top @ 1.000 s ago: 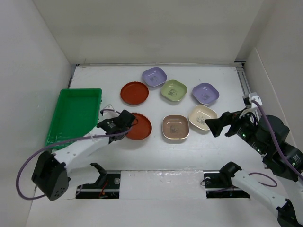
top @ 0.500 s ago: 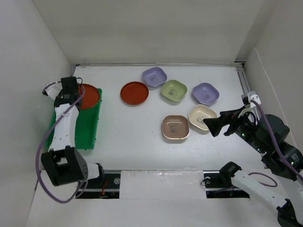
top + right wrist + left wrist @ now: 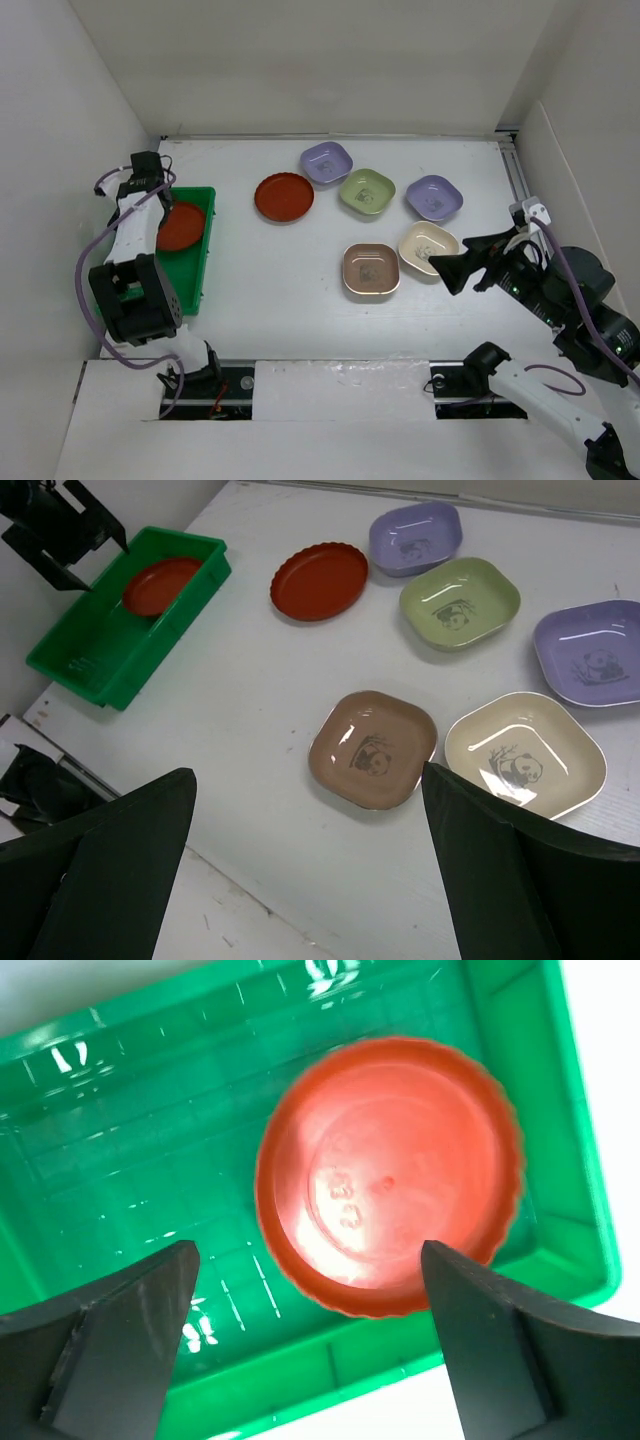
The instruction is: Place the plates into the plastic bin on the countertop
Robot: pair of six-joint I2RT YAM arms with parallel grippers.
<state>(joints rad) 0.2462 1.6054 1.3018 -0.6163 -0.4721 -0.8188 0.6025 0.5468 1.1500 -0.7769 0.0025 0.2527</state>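
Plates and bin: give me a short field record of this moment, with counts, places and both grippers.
in bin: one red plate, at the far end of the bin
on countertop: six; other red plate, lilac dish, second lilac dish, olive dish, cream dish, pink dish
left gripper: open, over the bin, holding nothing
right gripper: open, empty, near the cream dish
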